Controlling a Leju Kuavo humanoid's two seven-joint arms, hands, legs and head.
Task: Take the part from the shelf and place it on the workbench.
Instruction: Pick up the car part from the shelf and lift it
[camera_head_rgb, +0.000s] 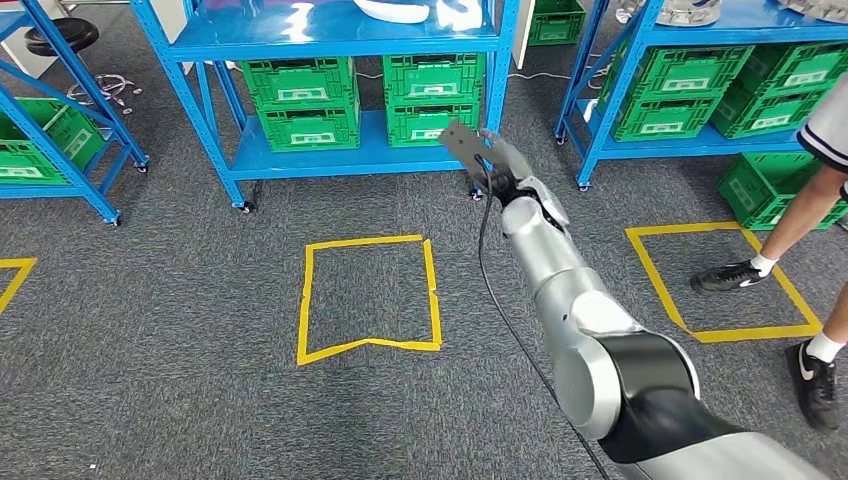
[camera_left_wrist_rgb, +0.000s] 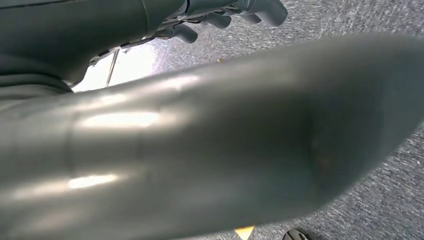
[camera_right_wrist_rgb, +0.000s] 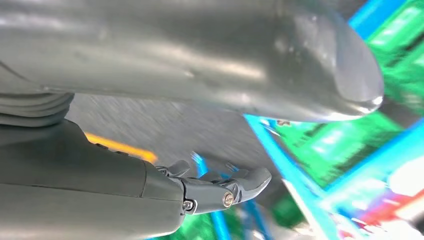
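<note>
Right hand (camera_head_rgb: 503, 172) open and empty, grey carpet (camera_head_rgb: 150, 330), yellow tape square (camera_head_rgb: 370, 298), blue shelves (camera_head_rgb: 330, 40)

Your head view is bright and evenly lit from overhead, sharp except for the motion-blurred right hand, with white glare on the glossy blue metal shelf (camera_head_rgb: 330, 25) top. Both wrist views are soft: the broad grey thumb (camera_left_wrist_rgb: 225, 140) is out of focus, and the background in the right wrist view smears with motion blur.

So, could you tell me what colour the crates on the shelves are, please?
The crates are green with pale labels, clearest in the head view.
</note>
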